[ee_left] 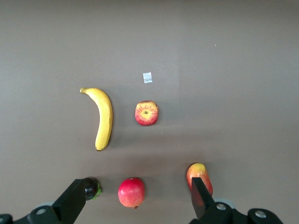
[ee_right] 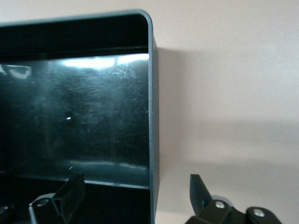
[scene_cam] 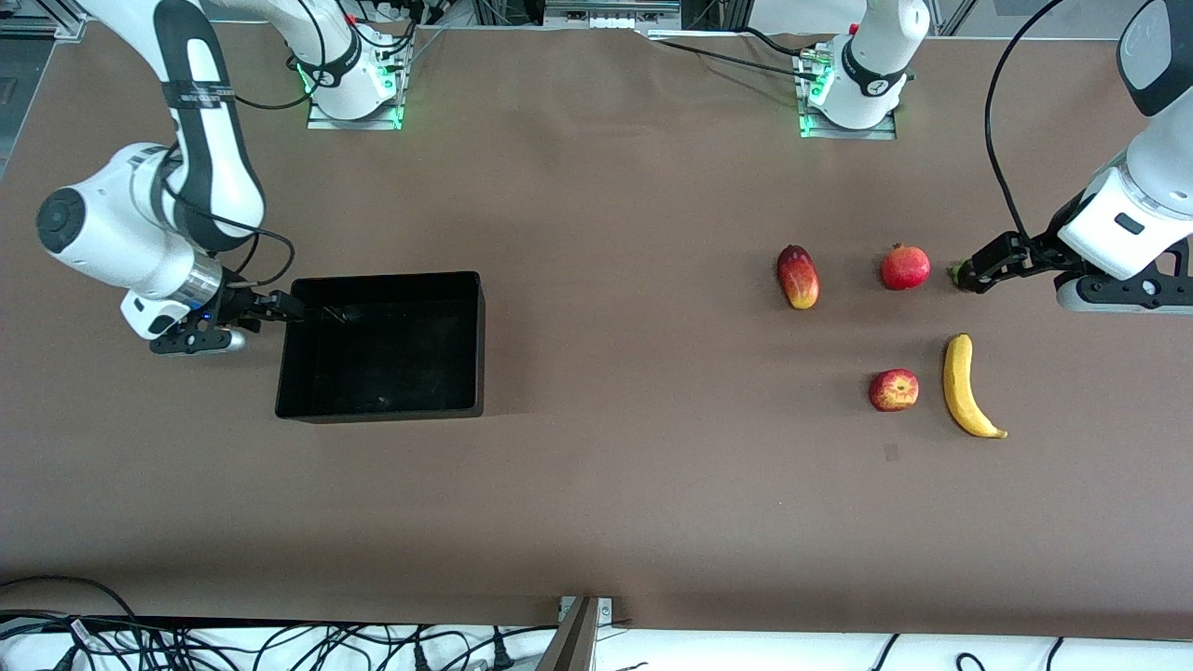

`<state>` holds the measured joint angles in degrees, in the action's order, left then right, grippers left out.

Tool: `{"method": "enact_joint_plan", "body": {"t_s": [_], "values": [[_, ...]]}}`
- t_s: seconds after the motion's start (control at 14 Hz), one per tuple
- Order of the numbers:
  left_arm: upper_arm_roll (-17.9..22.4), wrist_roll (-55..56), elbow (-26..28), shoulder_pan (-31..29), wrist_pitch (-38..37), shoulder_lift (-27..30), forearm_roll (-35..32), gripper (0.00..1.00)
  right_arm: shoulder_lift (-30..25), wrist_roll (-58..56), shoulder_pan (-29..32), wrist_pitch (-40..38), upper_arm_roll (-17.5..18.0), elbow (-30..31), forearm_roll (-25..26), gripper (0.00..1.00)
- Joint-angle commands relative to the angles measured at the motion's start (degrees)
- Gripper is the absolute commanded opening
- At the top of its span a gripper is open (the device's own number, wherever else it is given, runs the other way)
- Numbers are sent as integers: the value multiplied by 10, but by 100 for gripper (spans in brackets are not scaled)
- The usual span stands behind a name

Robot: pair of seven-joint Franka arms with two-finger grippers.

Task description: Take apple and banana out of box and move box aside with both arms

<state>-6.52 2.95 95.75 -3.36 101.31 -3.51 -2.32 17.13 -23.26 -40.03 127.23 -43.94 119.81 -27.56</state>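
Two arms | right gripper (scene_cam: 296, 310): jaws released, straddling the end wall of the empty glossy black plastic box (scene_cam: 391, 407) | red-yellow apple (scene_cam: 894, 390), curved yellow banana (scene_cam: 965, 387) on counter | left gripper (scene_cam: 963, 277): jaws released, over counter beside the fruit.

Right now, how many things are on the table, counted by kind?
Red apple with yellow streaks: 1
Long curved yellow banana: 1
Oblong red-yellow mango: 1
Smooth pinkish-red pomegranate: 1
Small dark fruit with green end: 1
Glossy black plastic box: 1
Total: 6
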Motion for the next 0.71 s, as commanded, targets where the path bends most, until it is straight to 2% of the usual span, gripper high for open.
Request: {"method": "enact_joint_plan", "body": {"t_s": [0.0,0.36,0.43,0.5,0.64], "values": [[11,1,1,10,5,2,11,100,-10,43,-1,-124,-20,-95,73,100],[11,34,0,10,6,3,17,100,-9,81,2,-363,-26,-292,172,100],[12,33,0,10,6,3,27,100,-9,74,2,-387,-29,-319,185,100],[12,29,0,10,6,3,28,100,-10,67,1,-401,-47,-343,195,100],[13,25,-1,10,5,3,25,100,-10,57,0,-414,-62,-369,196,100]]}}
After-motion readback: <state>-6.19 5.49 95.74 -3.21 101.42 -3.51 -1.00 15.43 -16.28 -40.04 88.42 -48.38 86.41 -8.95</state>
